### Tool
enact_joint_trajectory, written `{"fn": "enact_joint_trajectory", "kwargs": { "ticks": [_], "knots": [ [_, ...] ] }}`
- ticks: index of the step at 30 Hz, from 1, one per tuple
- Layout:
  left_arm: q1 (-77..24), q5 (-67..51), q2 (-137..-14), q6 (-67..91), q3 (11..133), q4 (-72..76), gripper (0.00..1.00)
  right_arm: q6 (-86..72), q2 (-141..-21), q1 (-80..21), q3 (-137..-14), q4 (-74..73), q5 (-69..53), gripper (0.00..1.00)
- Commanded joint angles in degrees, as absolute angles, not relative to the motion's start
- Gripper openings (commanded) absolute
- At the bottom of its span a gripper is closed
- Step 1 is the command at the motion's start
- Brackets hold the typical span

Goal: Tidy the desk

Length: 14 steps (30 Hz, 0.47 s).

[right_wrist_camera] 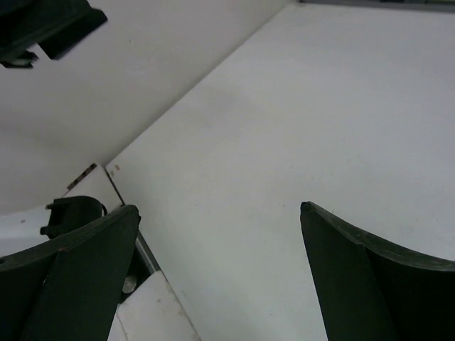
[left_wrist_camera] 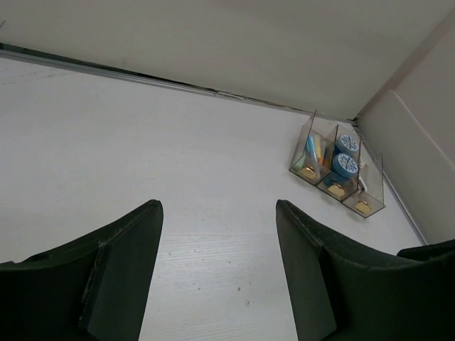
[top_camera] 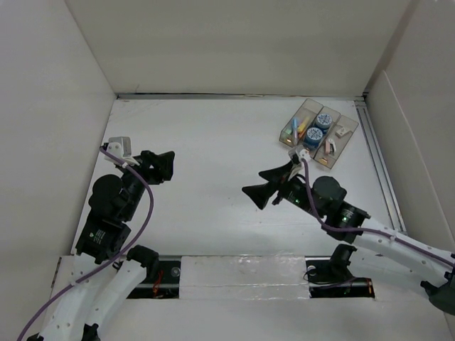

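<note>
The white desk (top_camera: pixel 213 142) fills the floor of a beige-panelled bay, with both arms poised over its near half.

A tall left panel (top_camera: pixel 50 128) closes off that side. Just inside it the left gripper (top_camera: pixel 166 166) hangs over the matte top, its jaws part open with nothing between them. The middle of the desk is plain white, meeting the back panel (top_camera: pixel 242 42) at a dark seam. The right gripper (top_camera: pixel 254 182) sits right of centre, pointing left, its jaws wide and holding nothing. Beyond it, in the far right corner, a translucent three-compartment tray (top_camera: pixel 311 104) lies at an angle, with two blue round items (top_camera: pixel 322 126) in its middle section. A metal rail (top_camera: pixel 375 163) runs along the right edge under the right panel (top_camera: pixel 419 106).
</note>
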<state>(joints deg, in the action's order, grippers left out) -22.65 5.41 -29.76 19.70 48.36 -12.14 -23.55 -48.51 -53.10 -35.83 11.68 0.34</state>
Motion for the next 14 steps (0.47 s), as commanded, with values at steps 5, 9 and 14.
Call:
{"fn": "enact_joint_trajectory", "kwargs": {
  "ticks": [5, 9, 14],
  "knots": [
    [-22.4, 5.7, -28.1, 20.1, 48.8, -9.0, 0.6, -19.7, -37.8, -54.8, -41.7, 10.3, 4.2, 1.0],
    [-22.4, 5.5, -27.7, 20.0, 49.1, -8.8, 0.59, -19.1, -33.8, -54.8, -42.5, 8.2, 5.5, 1.0],
    [-22.4, 3.6, -27.9, 20.5, 49.4, -8.2, 0.62, -18.2, -32.8, -54.8, -42.8, 7.1, 6.9, 1.0]
  ]
}}
